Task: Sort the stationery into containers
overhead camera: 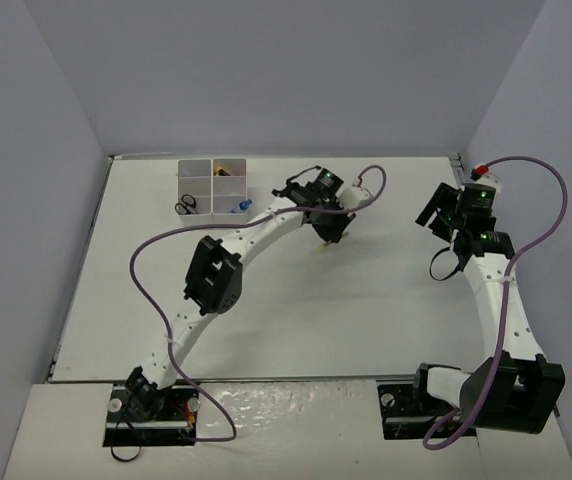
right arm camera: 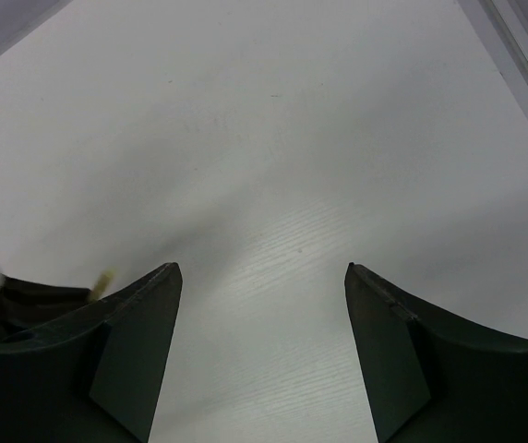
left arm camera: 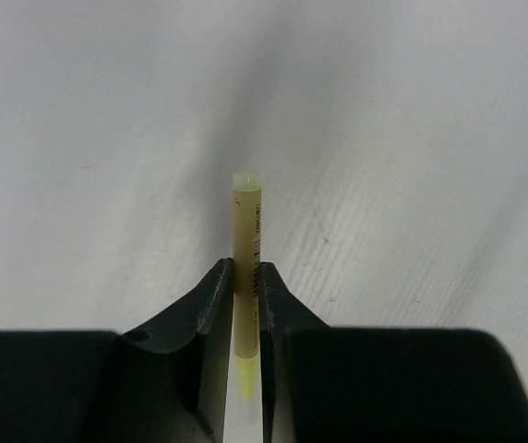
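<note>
Grip check: left fingers (left arm camera: 204,309) are closed almost fully, pinching a thin yellow marker (left arm camera: 246,231) between the two tips. Marker runs lengthwise out past the tips, pale cap end farthest from the wrist, pointed yellow end back in the slot between the fingers. From overhead that puts it mid-surface toward the far side, right of the containers (overhead camera: 213,160) and well apart from them. It's held just off the surface. Containers sit at far left. Black-handled scissors (overhead camera: 186,206) are in the near-left compartment and the blue-capped bottle (overhead camera: 241,205) is in the near-right one. Something orange-yellow is in the far-right one, too small to name. Right fingers (right arm camera: 135,351) stand wide apart with nothing between them, hanging over the surface at far right.
</note>
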Motion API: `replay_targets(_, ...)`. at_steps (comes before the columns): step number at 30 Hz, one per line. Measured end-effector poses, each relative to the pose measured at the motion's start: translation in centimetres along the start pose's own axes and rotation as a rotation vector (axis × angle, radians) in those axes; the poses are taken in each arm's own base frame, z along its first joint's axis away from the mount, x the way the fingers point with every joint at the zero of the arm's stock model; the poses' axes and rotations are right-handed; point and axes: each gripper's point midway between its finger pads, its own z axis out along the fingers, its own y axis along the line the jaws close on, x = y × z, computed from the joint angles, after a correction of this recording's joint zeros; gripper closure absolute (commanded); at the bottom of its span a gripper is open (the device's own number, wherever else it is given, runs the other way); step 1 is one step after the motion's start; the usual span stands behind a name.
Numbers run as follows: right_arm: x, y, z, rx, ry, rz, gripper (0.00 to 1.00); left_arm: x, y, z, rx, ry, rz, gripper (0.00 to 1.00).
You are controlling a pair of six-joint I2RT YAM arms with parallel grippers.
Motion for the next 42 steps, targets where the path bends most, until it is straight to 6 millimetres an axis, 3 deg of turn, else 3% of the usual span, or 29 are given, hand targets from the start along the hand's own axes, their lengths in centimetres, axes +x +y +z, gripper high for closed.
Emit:
replay_targets(3,-0.1,0.2,-0.2,-0.011,-0.004,0.001,0.32,-3.9,4.0,-4.5,-0.039,-0.149,-0.075,1.0)
replay_targets(5,-0.2,0.4,-0.5,-0.022,-0.009,0.004,0.32,-6.8,7.5,-9.0,-0.093,-0.277,-0.119,1.0)
replay_targets(8,-0.3,0.6,-0.6,-0.032,-0.01,0.012,0.33,-10.0,13.3,-17.6,-0.193,-0.476,-0.182,1.0)
replay_targets(10,-0.2,0.7,-0.6,-0.034,-0.008,0.016,0.33,-11.3,17.5,-24.5,-0.281,-0.622,-0.212,1.0)
replay_targets(12,-0.2,0.7,-0.6,-0.037,-0.008,0.02,0.33,-11.2,21.6,-31.1,-0.377,-0.742,-0.238,1.0)
replay_targets(14,-0.2,0.8,-0.6,-0.038,-0.007,0.024,0.33,-9.6,25.3,-36.6,-0.477,-0.821,-0.264,1.0)
replay_targets(16,-0.2,0.8,-0.6,-0.038,-0.008,0.027,0.33,-7.0,28.7,-40.7,-0.566,-0.863,-0.306,1.0)
replay_targets(18,-0.2,0.8,-0.5,-0.039,-0.007,0.03,0.33,-3.5,31.9,-43.0,-0.633,-0.88,-0.358,1.0)
replay_targets(21,-0.2,0.8,-0.4,-0.039,-0.004,0.034,0.34,0.9,35.2,-42.8,-0.662,-0.877,-0.417,1.0)
replay_targets(25,0.0,1.0,-0.1,-0.042,0.006,0.045,0.34,4.3,36.5,-37.6,-0.599,-0.85,-0.449,1.0)
replay_targets(27,0.0,1.0,-0.1,-0.045,0.006,0.047,0.34,4.6,36.0,-35.2,-0.551,-0.843,-0.451,1.0)
replay_targets(30,-0.1,1.1,-0.1,-0.046,0.004,0.05,0.35,3.9,35.4,-33.4,-0.514,-0.885,-0.401,1.0)
replay_targets(33,-0.2,1.2,-0.3,-0.049,-0.001,0.064,0.35,4.1,34.3,-32.3,-0.516,-0.958,-0.338,1.0)
replay_targets(36,-0.4,1.6,-0.7,-0.061,-0.01,0.082,0.36,5.6,33.7,-31.2,-0.526,-0.991,-0.316,1.0)
replay_targets(42,-1.4,3.8,-2.1,-0.112,-0.045,0.08,0.36,7.6,33.7,-30.9,-0.582,-1.043,-0.26,1.0)
